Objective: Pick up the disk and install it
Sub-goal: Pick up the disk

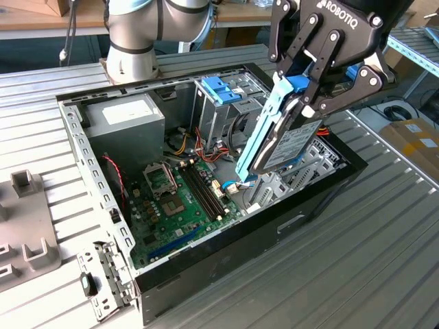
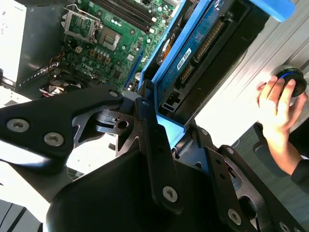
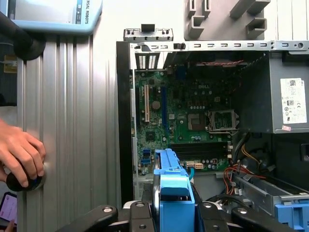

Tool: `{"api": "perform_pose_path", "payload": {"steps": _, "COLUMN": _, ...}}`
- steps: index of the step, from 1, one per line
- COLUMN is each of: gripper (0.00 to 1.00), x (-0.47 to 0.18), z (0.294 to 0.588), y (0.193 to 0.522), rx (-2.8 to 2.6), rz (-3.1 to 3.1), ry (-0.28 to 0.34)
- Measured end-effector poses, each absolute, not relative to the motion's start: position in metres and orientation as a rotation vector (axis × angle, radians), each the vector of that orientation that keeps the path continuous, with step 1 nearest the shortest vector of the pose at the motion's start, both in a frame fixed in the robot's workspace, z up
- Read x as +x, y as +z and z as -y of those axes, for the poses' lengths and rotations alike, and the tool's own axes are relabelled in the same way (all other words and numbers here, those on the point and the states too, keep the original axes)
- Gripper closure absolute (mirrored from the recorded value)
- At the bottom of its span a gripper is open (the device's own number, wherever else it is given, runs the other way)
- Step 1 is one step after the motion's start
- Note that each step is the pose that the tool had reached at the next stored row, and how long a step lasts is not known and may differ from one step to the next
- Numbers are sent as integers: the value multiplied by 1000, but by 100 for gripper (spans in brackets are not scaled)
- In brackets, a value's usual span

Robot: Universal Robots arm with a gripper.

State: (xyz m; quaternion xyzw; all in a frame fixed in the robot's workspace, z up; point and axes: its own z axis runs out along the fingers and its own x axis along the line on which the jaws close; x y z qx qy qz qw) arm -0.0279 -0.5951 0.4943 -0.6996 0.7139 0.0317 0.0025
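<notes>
The disk [image 1: 285, 140] is a silver-grey drive with a white label in a light-blue carrier frame. It hangs tilted, one end down, over the open computer case [image 1: 226, 240], above the metal drive bay at the exterior view's right. My gripper [image 1: 300, 92] is shut on the carrier's upper end. In the second wrist view the disk [image 2: 203, 53] shows its connector side, with my gripper [image 2: 169, 128] clamped on its edge. In the first wrist view the blue carrier [image 3: 171, 193] stands between my black fingers [image 3: 140, 215].
Inside the case lie a green motherboard [image 1: 175, 199], a grey power supply box [image 1: 127, 116] with a white label, and a bare blue bracket [image 1: 219, 89] in the drive cage. A person's hand [image 3: 19, 152] rests on a round black object on the ribbed table. Grey fixtures [image 1: 27, 219] sit at the exterior view's left.
</notes>
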Motion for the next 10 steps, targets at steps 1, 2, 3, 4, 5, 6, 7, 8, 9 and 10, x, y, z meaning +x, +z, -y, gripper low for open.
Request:
{"api": "perform_pose_path", "payload": {"steps": 1, "gripper": 63, "x": -27, "z": 595, "y": 494, "rx": -2194, "rz": -2239, "ry": 100}}
{"api": "perform_pose_path", "payload": {"steps": 2, "gripper": 63, "x": -26, "z": 595, "y": 494, "rx": -2194, "rz": -2239, "ry": 99}}
{"api": "perform_pose_path", "payload": {"steps": 3, "gripper": 63, "x": -26, "z": 595, "y": 494, "rx": -2194, "rz": -2239, "ry": 100}}
{"api": "perform_pose_path", "payload": {"steps": 4, "gripper": 63, "x": -25, "z": 595, "y": 494, "rx": -2194, "rz": -2239, "ry": 100}}
{"api": "perform_pose_path", "payload": {"steps": 5, "gripper": 63, "x": -24, "z": 595, "y": 494, "rx": -2194, "rz": -2239, "ry": 100}}
{"api": "perform_pose_path", "payload": {"steps": 6, "gripper": 63, "x": -23, "z": 595, "y": 494, "rx": -2194, "rz": -2239, "ry": 100}}
{"api": "perform_pose_path", "payload": {"steps": 7, "gripper": 63, "x": -23, "z": 595, "y": 493, "rx": -2194, "rz": -2239, "ry": 100}}
{"api": "perform_pose_path", "payload": {"steps": 8, "gripper": 63, "x": -22, "z": 595, "y": 493, "rx": -2194, "rz": -2239, "ry": 100}}
{"api": "perform_pose_path", "payload": {"steps": 9, "gripper": 63, "x": -21, "z": 595, "y": 493, "rx": -2194, "rz": -2239, "ry": 100}}
{"api": "perform_pose_path", "payload": {"steps": 10, "gripper": 63, "x": -21, "z": 595, "y": 493, "rx": -2194, "rz": -2239, "ry": 100}}
